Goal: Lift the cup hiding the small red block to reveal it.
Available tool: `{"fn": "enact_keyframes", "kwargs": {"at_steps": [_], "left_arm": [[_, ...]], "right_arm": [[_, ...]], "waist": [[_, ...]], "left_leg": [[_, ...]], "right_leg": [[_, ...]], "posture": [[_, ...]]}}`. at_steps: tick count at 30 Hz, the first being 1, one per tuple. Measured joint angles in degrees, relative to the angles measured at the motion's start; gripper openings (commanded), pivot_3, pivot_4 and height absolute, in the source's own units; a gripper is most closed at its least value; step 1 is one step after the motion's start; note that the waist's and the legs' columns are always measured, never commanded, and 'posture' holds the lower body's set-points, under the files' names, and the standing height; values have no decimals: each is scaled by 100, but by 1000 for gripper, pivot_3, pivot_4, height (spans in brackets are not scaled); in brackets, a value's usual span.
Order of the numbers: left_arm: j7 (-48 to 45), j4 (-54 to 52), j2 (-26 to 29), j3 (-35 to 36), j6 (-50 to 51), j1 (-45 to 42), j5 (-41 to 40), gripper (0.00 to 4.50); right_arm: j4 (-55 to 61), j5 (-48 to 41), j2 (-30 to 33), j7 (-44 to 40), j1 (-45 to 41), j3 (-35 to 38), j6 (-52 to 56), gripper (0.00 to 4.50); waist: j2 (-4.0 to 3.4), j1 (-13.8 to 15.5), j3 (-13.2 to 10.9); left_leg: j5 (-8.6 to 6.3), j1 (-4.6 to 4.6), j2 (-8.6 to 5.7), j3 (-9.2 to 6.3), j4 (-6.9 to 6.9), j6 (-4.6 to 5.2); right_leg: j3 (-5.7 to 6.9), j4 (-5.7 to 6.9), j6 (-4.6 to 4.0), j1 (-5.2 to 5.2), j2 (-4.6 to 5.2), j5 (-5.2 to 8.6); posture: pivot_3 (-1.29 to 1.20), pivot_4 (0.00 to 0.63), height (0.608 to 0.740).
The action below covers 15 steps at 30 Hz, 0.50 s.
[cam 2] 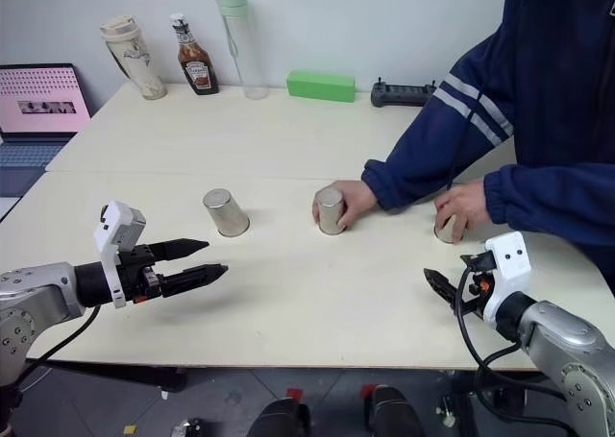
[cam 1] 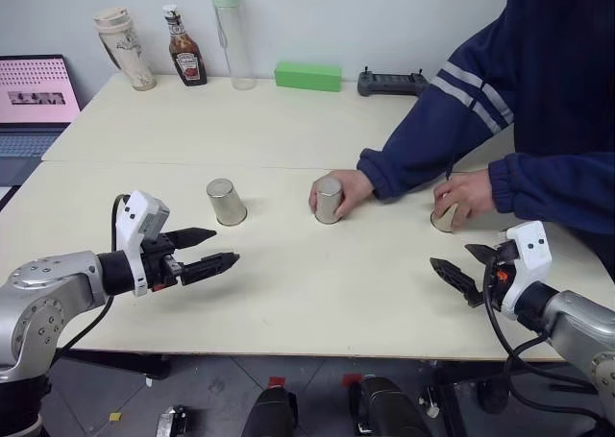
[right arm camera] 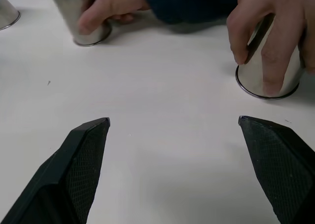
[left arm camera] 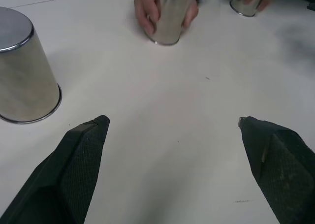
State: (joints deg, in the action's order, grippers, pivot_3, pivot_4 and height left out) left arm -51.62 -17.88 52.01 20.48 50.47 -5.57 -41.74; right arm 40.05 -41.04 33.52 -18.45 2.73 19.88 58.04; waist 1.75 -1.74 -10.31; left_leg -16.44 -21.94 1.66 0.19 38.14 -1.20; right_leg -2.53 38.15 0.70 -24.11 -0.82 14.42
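Left pincer (cam 1: 213,248): I saw it hovering over the near left of the counter (cam 1: 288,293), fingers spread wide, holding nothing.
Right pincer (cam 1: 463,267): I saw it over the near right, fingers wide apart too, holding nothing.
Left cup (cam 1: 226,202): stood upside down and alone, just beyond my left pincer.
Middle cup (cam 1: 329,200): upside down, gripped by a person's hand (cam 1: 348,189).
Right cup (cam 1: 445,218): mostly covered by the person's other hand (cam 1: 465,195), beyond my right pincer.
Small red block: I could not tell where it lay.
Far edge: tumbler (cam 1: 123,48), ketchup bottle (cam 1: 184,47), clear bottle (cam 1: 231,29), long green block (cam 1: 307,76), black controller (cam 1: 391,82).
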Motion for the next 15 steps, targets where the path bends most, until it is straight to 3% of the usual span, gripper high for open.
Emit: {"fn": "enact_keyframes", "kwargs": {"at_steps": [10,15], "left_arm": [[98,-40,-17,-3,-138,41,49,4500],[194,-328,-285,-110,-491,190,190,4500]], "right_arm": [[11,-42,167,-322,-5,-152,-175,4445],[48,300,263,-898,-120,-931,-950,4445]], "waist": [[0,0,0],[1,-5,2]], "left_leg": [[0,0,0,1,1,0],[0,2,2,0,3,0]], "right_leg": [[-1,0,0,0,0,0],[0,2,0,2,0,0]], "posture": [[0,150,740],[0,150,740]]}}
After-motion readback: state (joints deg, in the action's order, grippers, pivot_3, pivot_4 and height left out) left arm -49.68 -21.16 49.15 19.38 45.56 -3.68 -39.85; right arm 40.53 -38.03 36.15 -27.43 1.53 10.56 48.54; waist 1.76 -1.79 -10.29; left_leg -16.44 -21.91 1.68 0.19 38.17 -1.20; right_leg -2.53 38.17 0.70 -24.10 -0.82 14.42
